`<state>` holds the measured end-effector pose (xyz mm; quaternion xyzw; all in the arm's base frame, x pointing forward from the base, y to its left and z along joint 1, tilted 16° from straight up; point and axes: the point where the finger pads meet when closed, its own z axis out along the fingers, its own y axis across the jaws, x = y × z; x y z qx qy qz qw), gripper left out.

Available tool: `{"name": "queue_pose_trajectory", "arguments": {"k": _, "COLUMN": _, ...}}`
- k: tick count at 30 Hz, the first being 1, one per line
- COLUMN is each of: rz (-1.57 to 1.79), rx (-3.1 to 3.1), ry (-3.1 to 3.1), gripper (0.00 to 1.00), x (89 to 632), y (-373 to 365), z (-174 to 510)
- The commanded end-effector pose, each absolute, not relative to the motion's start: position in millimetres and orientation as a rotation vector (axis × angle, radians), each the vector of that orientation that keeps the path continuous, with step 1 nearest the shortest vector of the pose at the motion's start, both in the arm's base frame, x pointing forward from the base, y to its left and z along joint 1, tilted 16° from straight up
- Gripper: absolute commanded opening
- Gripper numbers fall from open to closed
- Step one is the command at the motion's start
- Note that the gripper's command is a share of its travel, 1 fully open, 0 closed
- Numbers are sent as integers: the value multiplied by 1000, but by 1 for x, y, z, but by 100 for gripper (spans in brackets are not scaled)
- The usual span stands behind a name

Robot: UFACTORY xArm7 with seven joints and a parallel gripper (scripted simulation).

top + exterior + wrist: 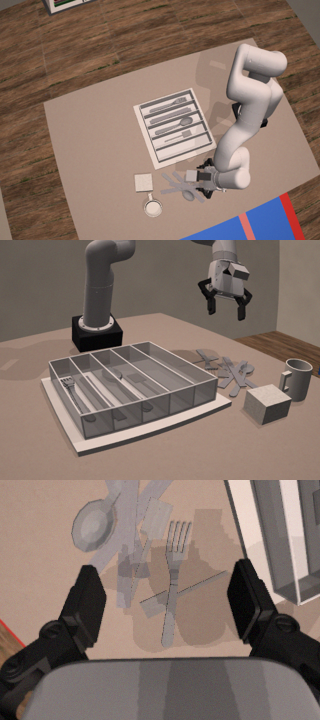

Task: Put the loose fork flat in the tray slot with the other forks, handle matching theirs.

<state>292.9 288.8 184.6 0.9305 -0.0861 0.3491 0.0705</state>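
We hung the gripper (pixel 225 309) high above the loose fork (pixel 172 587), fingers spread wide and empty. The fork lay on the desk (pixel 160 454) just right of the tray (pixel 144 397), crossing a thin utensil (pixel 200 585); we risked pinching both together.

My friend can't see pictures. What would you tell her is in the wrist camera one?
A loose grey metal fork lies on the tan counter between the open black gripper fingers, which hold nothing. It lies across a thin flat grey utensil, beside a pile with a grey spoon, and a grey divided tray's corner shows at upper right.
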Motion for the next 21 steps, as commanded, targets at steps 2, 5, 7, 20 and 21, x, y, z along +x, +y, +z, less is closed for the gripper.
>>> {"name": "queue_pose_trajectory", "arguments": {"k": 2, "rz": 881, "rx": 2916, "ry": -318, "gripper": 100, "x": 274, "y": 281, "z": 179}}
{"name": "queue_pose_trajectory", "arguments": {"k": 5, "rz": 881, "rx": 2916, "ry": -318, "gripper": 100, "x": 274, "y": 281, "z": 179}}
{"name": "queue_pose_trajectory", "arguments": {"k": 7, "rz": 763, "rx": 2989, "ry": -380, "gripper": 100, "x": 260, "y": 277, "z": 175}}
{"name": "queue_pose_trajectory", "arguments": {"k": 20, "rz": 462, "rx": 3136, "ry": -528, "gripper": 100, "x": 227, "y": 266, "z": 163}}
{"name": "queue_pose_trajectory", "arguments": {"k": 21, "rz": 462, "rx": 3136, "ry": -528, "gripper": 100, "x": 227, "y": 266, "z": 163}}
